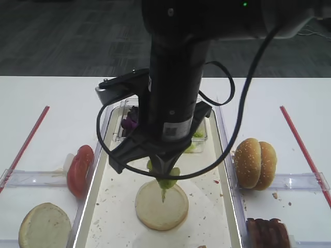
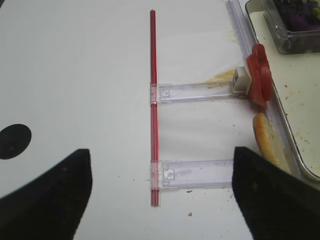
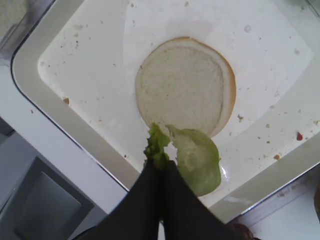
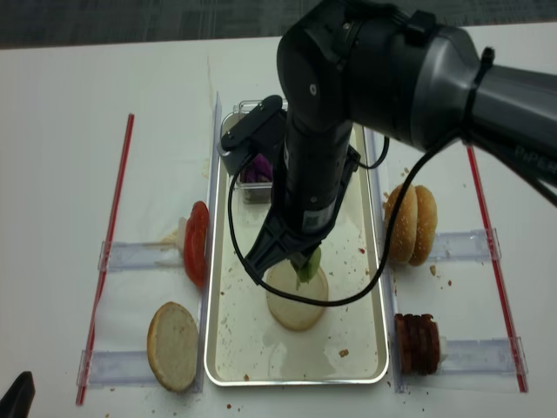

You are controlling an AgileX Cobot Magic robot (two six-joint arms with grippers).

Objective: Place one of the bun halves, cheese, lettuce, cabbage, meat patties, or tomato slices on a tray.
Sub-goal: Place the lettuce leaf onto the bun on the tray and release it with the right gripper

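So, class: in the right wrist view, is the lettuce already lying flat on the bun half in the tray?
No: the lettuce is pinched in the right claw, hanging at the bun half's edge.

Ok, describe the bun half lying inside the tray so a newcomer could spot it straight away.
Find the long silver-rimmed tray in the middle of the table. On its crumb-flecked floor, toward the near end, lies one pale bun half, flat face up, right under the lettuce in the right gripper. The other buns sit outside the tray.
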